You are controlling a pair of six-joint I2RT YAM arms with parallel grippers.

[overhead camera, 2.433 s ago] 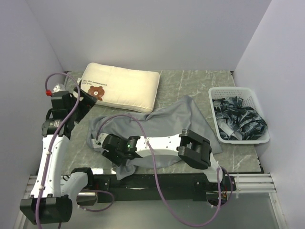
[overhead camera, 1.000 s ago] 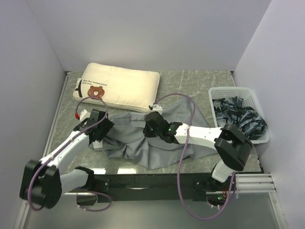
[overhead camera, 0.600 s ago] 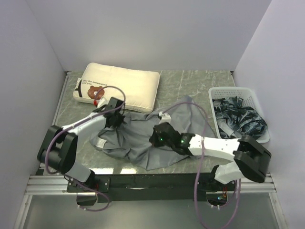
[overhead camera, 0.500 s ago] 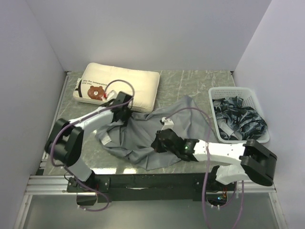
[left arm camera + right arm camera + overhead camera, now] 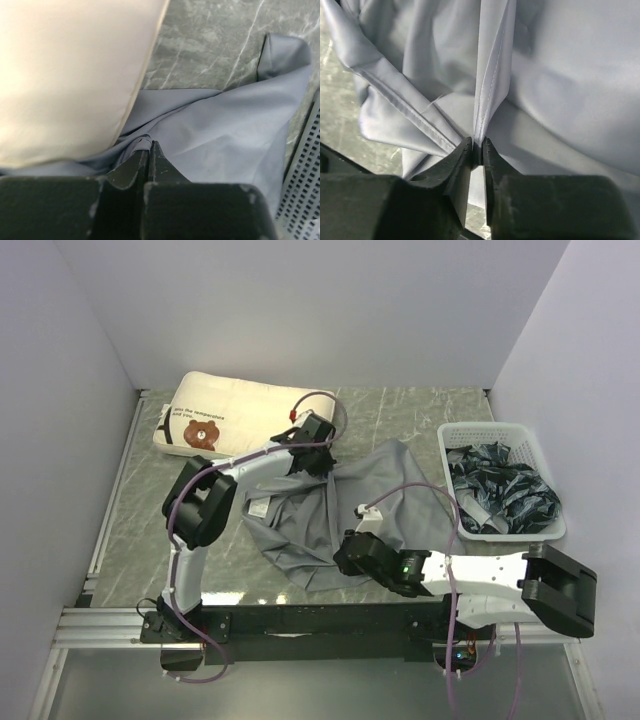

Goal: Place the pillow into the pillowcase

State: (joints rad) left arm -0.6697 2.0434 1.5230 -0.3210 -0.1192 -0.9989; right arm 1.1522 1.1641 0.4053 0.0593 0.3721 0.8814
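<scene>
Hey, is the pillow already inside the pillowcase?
No, the pillow lies bare beside the crumpled pillowcase, with none of it inside.

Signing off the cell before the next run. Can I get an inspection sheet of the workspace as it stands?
Surface: marbled grey-green tabletop, no spills seen.
Job's things: pillow lies flat at far left, outside the pillowcase, which is crumpled at centre and reaches the pillow's near right corner.
Clutter: white basket at right, holding dark crumpled material.
Grippers: left gripper shut on a pillowcase fold beside the pillow; right gripper pinching a pillowcase hem.
Cables: purple cables loop off both arms; the right one hangs over the pillowcase.
Surroundings: plain pale walls on three sides.
</scene>
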